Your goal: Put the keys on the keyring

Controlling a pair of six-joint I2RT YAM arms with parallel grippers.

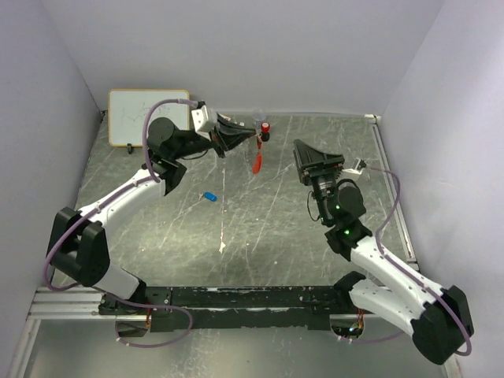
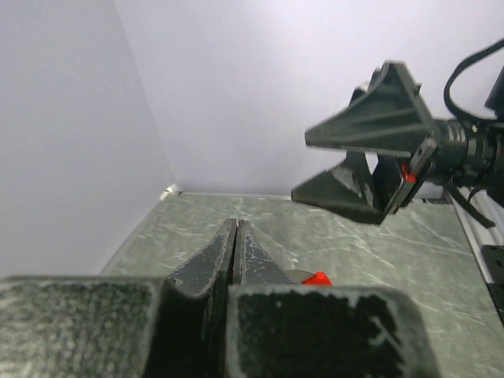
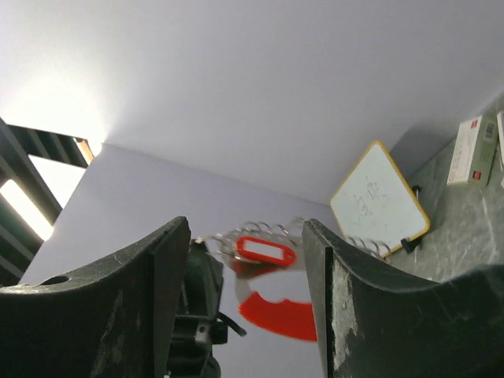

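Observation:
My left gripper point(image 1: 248, 136) is raised at the back centre and shut on the keyring. Its red strap point(image 1: 257, 161) hangs below the fingers. In the left wrist view the jaws point(image 2: 235, 224) are pressed together, with a red and silver bit point(image 2: 315, 277) just beside them. My right gripper point(image 1: 303, 157) is open and faces the left one. Between its fingers in the right wrist view point(image 3: 246, 224) I see the keyring's coils, red tag point(image 3: 266, 250) and strap point(image 3: 283, 315). The blue key point(image 1: 209, 196) lies on the table. The red key is not clearly in view. A small red piece point(image 2: 406, 172) sits deep in the right gripper.
A small red-and-black bottle point(image 1: 266, 127) stands at the back centre, close under the left gripper. A whiteboard point(image 1: 148, 116) leans at the back left. Walls close the table on three sides.

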